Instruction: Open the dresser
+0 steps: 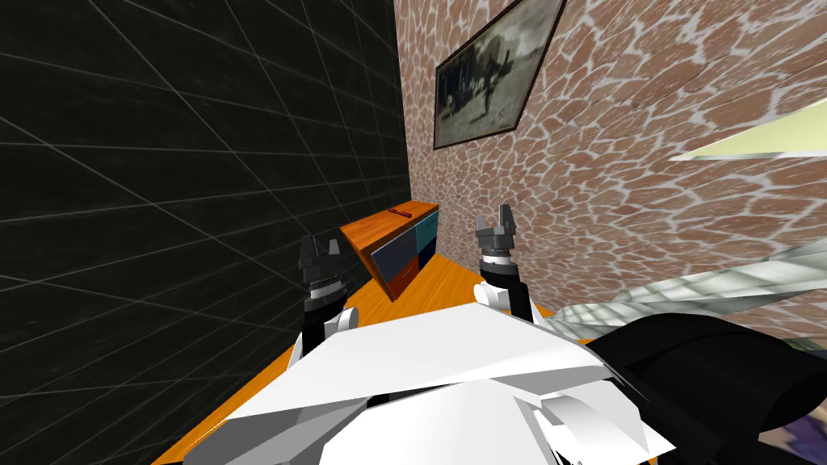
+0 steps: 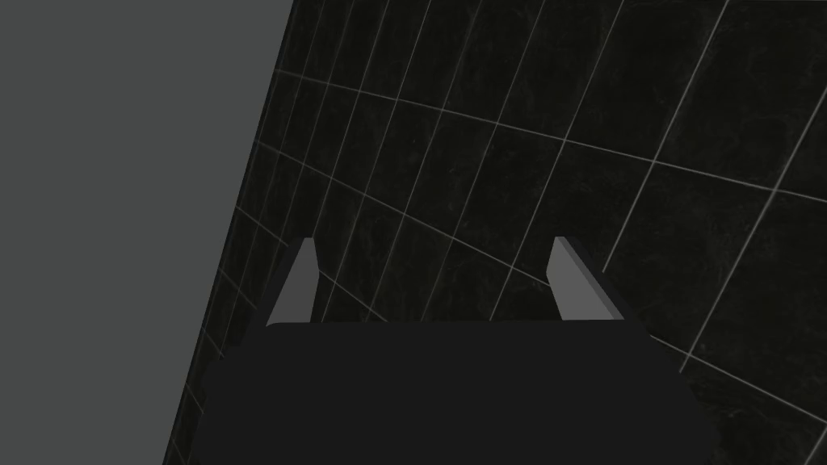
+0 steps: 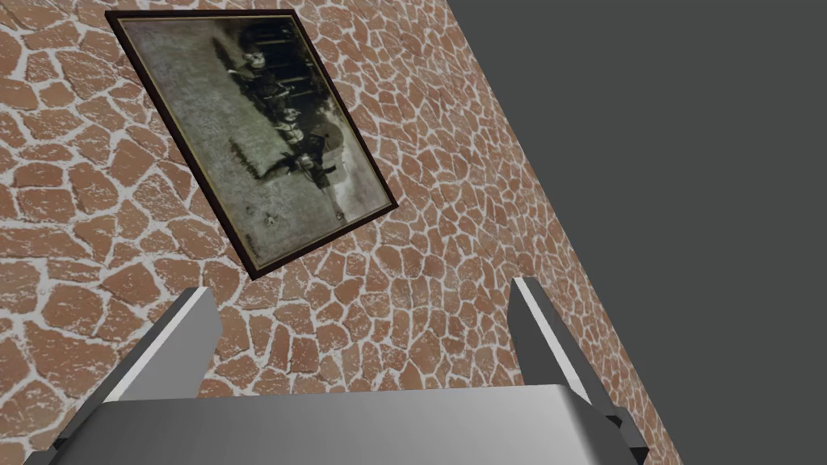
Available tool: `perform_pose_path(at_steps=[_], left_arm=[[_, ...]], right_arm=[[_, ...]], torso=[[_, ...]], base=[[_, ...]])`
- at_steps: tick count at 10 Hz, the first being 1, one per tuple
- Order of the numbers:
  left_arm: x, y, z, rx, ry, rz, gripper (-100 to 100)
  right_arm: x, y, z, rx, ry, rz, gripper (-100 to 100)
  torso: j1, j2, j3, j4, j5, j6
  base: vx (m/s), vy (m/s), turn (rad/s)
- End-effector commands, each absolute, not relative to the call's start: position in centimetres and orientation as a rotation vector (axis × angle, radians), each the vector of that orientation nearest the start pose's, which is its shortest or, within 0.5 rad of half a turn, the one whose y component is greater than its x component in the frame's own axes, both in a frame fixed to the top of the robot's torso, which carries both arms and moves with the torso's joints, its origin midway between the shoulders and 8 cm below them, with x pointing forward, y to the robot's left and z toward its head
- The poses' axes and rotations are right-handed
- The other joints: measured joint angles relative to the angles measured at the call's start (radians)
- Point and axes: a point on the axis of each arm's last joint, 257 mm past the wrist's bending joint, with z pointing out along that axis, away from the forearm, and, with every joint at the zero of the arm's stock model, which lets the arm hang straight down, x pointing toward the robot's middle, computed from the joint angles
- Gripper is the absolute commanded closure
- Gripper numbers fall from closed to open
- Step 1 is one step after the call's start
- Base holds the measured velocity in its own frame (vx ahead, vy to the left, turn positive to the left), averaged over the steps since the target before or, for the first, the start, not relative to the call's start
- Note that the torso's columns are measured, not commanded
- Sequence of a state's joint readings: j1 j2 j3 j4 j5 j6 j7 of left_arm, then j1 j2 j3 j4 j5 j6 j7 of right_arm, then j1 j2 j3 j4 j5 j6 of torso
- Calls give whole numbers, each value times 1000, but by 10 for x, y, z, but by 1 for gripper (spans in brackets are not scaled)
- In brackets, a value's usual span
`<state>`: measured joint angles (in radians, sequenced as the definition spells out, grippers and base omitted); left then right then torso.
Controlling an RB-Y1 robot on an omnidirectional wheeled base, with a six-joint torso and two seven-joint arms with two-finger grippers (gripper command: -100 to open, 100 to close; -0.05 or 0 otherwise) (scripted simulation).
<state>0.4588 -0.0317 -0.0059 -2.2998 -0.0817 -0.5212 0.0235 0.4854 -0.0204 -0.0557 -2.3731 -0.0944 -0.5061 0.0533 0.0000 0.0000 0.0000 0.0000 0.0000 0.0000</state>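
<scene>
Where the black tiled wall meets the stone-patterned wall, we find one dresser, set in the corner on the orange floor; it is a box with a flat orange top, the same wood-grained orange as the floor; its front is divided into rectangular panels of slate blue, teal and red-orange, all lying flush in one plane, though we cannot fix their exact number; one small dark red object, long and thin, lies on the top near the back edge, and we cannot tell what it is.

We count two pincers, both raised ahead of us and both well apart from the dresser, which sits between and beyond them; the left pincer stands on the tiled-wall side, its two thin grey blades spread wide with nothing between them; the right pincer stands on the stone-wall side, its two blades likewise spread and holding nothing.

One picture hangs on the stone-patterned wall above the dresser, in a thin dark frame, its subject grey and murky; the tiled wall shows large dark squares with pale thin joints; the other wall shows irregular reddish-brown stones with whitish mortar.
</scene>
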Motion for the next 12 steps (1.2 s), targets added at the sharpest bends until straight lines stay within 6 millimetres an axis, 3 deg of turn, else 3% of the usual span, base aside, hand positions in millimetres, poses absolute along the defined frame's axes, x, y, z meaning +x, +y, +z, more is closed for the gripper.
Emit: perform_pose_path(at_steps=[1, 9, 10, 12], left_arm=[[340, 264, 50, -576, 573, -1309, 0], [340, 264, 50, -576, 573, -1309, 0], [342, 261, 47, -553, 612, -1309, -100], [347, 259, 39, -533, 665, -1307, -100]], right_arm=[[318, -298, 72, 581, 505, 1290, 0], [318, -298, 72, 581, 505, 1290, 0], [318, -298, 72, 581, 505, 1290, 0], [318, -298, 72, 581, 505, 1290, 0]], torso=[[0, 40, -82, 41, 0, 0], [0, 618, -1234, 617, 0, 0], [0, 691, -1382, 691, 0, 0], [-1, 733, -1471, 734, 0, 0]], base=[[0, 0, 0], [0, 0, 0], [19, -19, 22], [35, -43, 37]])
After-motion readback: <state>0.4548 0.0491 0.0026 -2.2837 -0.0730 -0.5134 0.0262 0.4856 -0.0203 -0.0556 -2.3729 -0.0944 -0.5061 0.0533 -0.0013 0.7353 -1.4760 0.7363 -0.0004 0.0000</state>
